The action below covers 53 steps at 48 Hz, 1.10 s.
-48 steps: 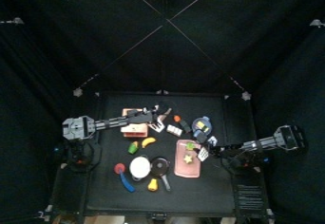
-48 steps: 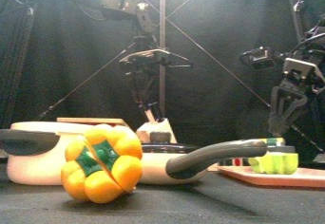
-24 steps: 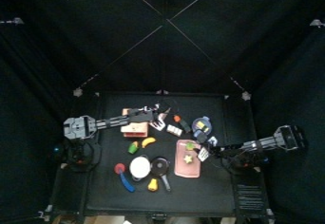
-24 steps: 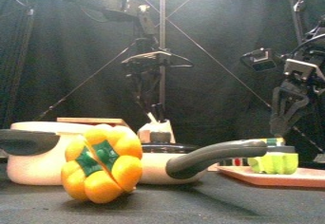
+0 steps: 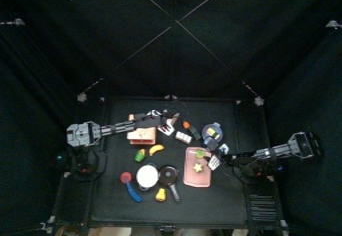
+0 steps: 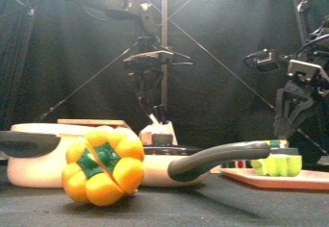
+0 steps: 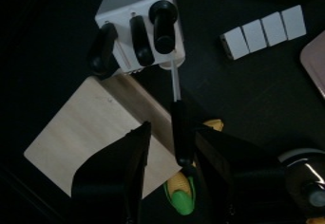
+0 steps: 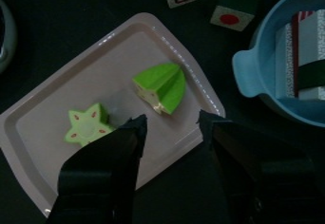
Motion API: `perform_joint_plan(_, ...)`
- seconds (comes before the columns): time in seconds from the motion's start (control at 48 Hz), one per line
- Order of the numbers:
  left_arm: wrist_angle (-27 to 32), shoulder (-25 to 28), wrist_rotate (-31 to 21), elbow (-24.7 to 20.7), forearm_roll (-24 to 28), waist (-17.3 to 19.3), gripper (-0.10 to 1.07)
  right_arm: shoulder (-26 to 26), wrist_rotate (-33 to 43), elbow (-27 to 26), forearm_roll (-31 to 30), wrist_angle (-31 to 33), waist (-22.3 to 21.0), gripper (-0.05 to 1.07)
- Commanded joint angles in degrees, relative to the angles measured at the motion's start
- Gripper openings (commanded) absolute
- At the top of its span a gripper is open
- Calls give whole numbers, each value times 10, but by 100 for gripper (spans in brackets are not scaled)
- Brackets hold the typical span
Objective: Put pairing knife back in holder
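Note:
My left gripper point(image 7: 180, 157) is open around the black handle of the pairing knife point(image 7: 174, 100). The thin pale blade points at the holder point(image 7: 133, 9), a white block with black handles standing in it. The tip is inside the block. A tan wooden board point(image 7: 83, 138) lies beside the block. In the front view the left gripper point(image 6: 148, 75) hangs above the holder point(image 6: 158, 135). My right gripper point(image 8: 172, 133) is open and empty above a pink tray point(image 8: 76, 85), at the table's right point(image 5: 229, 160).
The pink tray holds a green wedge point(image 8: 162, 87) and a green star point(image 8: 89, 123). A blue bowl point(image 8: 273, 47) stands beside the tray. At the front are a yellow pepper point(image 6: 103, 163), a white pot point(image 6: 38, 154) and a pan point(image 6: 193, 159). A white segmented strip point(image 7: 264, 30) lies near the holder.
My left gripper has edged sideways, toward the holder. The right arm has not moved.

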Motion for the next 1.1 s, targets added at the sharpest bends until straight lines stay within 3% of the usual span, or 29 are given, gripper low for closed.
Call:
perform_joint_plan(0.0,6,-25,-11,-10,31,-15,74,-4,-1,-6,2,-2,1,84)
perform_joint_plan(0.146,25,-54,-56,4,97,-47,74,-4,-1,-5,7,-2,2,84)
perform_joint_plan(0.292,24,-90,-80,32,120,-82,72,-4,-1,-4,5,-2,3,84)
perform_joint_plan(0.562,21,-95,-83,56,111,-86,63,-4,-1,-9,4,-2,1,84)
perform_joint_plan(0.854,-9,-99,-83,76,98,-91,62,-4,-1,-4,4,-2,0,84)
perform_joint_plan(1.083,-39,-106,-84,126,48,-93,62,-4,-1,-4,6,-2,0,84)
